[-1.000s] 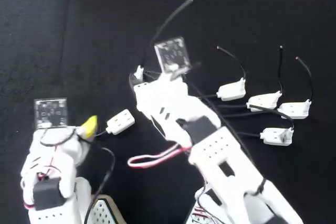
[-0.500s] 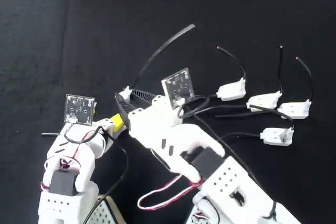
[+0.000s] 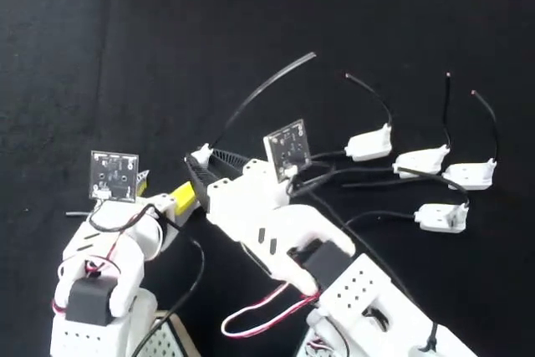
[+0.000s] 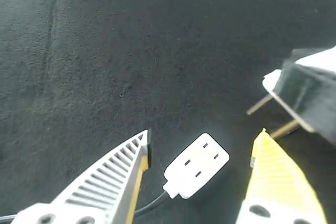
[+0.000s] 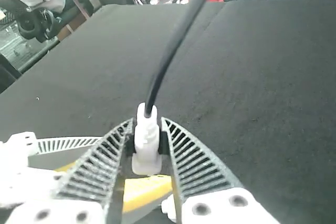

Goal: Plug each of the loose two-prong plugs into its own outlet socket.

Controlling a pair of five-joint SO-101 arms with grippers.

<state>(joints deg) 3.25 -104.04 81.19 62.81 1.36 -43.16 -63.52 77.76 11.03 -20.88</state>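
A white four-slot socket [image 4: 197, 166] lies on the black table between the white and yellow fingers of my open left gripper [image 4: 205, 137], untouched by either. My right gripper [image 5: 146, 124] is shut on a white two-prong plug [image 5: 145, 148]; its black cord [image 5: 176, 45] rises away from the jaws. In the left wrist view that plug [image 4: 302, 95] hangs just beside the socket with its two prongs [image 4: 260, 105] pointing down at a slant. From above, the right gripper [image 3: 201, 163] and the left gripper [image 3: 173, 201] stand close together left of centre.
Several more white sockets on black cords lie at the right: one [image 3: 368, 144], another [image 3: 420, 160], a third [image 3: 468, 175] and one nearer [image 3: 439, 217]. The held plug's cord [image 3: 267, 85] arcs up over the middle. A red and white wire loop [image 3: 263, 311] hangs off the right arm.
The right gripper has carried the plug left and down, close to the socket. The left arm swung right so its fingers now straddle the socket.
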